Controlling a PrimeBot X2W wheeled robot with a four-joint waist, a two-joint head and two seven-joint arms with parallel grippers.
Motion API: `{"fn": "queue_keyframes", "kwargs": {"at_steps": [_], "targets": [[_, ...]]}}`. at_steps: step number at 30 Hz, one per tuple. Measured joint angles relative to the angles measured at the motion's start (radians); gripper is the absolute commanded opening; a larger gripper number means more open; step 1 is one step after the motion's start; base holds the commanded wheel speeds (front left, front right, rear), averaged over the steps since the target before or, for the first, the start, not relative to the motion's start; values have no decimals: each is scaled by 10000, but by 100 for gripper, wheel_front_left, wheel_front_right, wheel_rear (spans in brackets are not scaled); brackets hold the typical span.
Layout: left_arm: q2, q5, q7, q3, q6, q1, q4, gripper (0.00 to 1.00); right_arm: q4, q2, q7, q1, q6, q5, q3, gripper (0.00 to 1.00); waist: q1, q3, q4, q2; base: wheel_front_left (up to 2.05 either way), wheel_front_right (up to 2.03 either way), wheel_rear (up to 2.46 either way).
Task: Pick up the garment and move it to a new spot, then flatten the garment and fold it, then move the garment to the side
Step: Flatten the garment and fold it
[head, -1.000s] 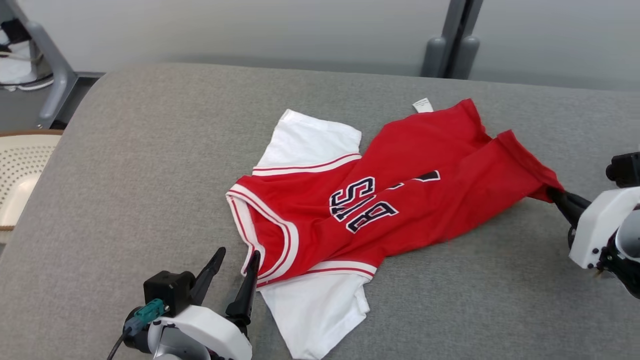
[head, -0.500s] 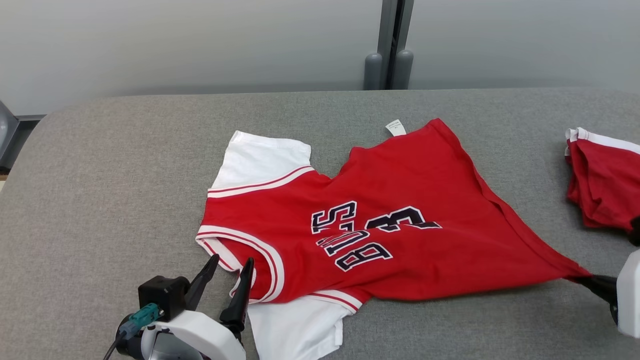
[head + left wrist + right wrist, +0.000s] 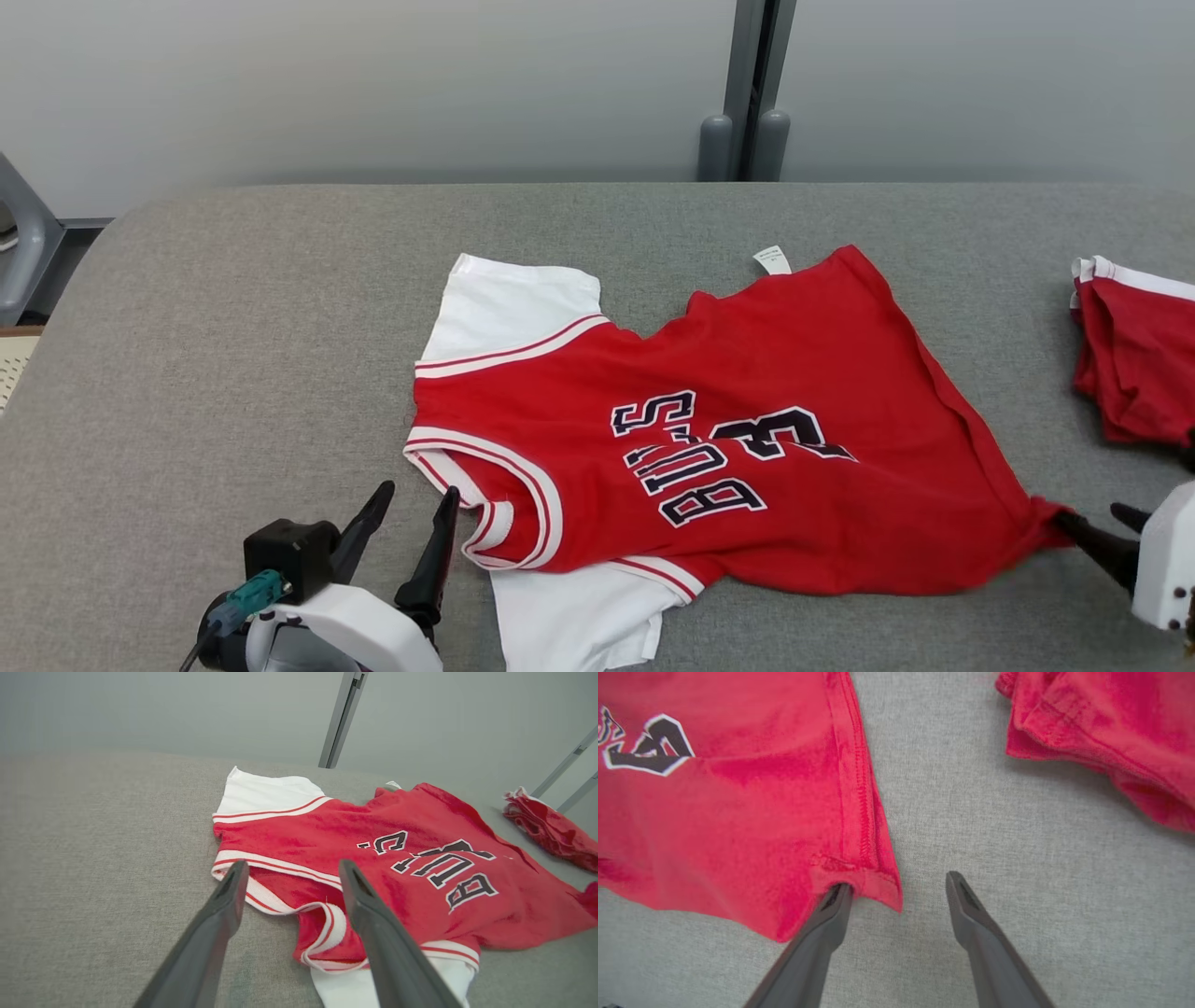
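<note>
Both pairs of jaws stand parted. On the left gripper (image 3: 418, 490) the two long dark fingers are spread wide and hold nothing. They point at the white-and-red striped neckline of the red short-sleeved jersey (image 3: 747, 448), their tips just beside that trim; whether either tip touches it cannot be told. In the left wrist view the left gripper (image 3: 293, 865) frames the neckline between its fingers.

The right gripper (image 3: 1090, 515) is also wide open. In the right wrist view, one fingertip of the right gripper (image 3: 899, 883) is tucked under the corner of the jersey's hem and the other sits over bare fabric, so the cloth is not pinched between them.

The jersey lies spread out near the middle of the grey woven cushion (image 3: 233, 327), neckline toward the robot's left and hem toward its right. Its dark, white-edged lettering faces up. One white sleeve lies on the far side and the other at the near edge. A small white label (image 3: 771, 259) sticks out at the jersey's far edge. A bunched red cloth with white trim (image 3: 1139, 364) rests at the cushion's right side, apart from the jersey.
</note>
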State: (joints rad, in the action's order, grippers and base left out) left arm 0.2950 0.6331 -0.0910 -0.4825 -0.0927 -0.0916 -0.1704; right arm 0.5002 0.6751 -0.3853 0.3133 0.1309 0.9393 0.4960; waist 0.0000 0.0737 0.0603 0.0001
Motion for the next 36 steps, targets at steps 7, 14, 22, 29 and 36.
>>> {"fn": "queue_keyframes", "kwargs": {"at_steps": [7, 14, 22, 29, 36], "targets": [[314, 111, 219, 161, -148, 162, 222, 100, -1338, -138, 1089, -374, 0, -1099, -1948, 100, 0, -155, -12, 0, 0, 0, 0], [568, 548, 1139, 500, -596, 187, -4, 100, -2614, -1430, 1680, -768, -2, -2545, -3177, 100, 0, -107, -207, 0, 0, 0, 0], [957, 794, 2435, 713, -648, -1260, -708, 100, -3601, -2736, 2111, -970, 0, -3797, -3649, 100, 0, 359, -509, 0, 0, 0, 0], [742, 1379, 3645, 646, 15, -2965, -2617, 100, -3668, -3250, 2318, -758, 0, -3929, -3283, 100, 0, 1005, -907, 0, 0, 0, 0], [518, 1590, 4564, 211, 846, -4008, -4374, 100, -3446, -3266, 2424, -542, -2, -3898, -3020, 100, 0, 1477, -1328, 0, 0, 0, 0]]}}
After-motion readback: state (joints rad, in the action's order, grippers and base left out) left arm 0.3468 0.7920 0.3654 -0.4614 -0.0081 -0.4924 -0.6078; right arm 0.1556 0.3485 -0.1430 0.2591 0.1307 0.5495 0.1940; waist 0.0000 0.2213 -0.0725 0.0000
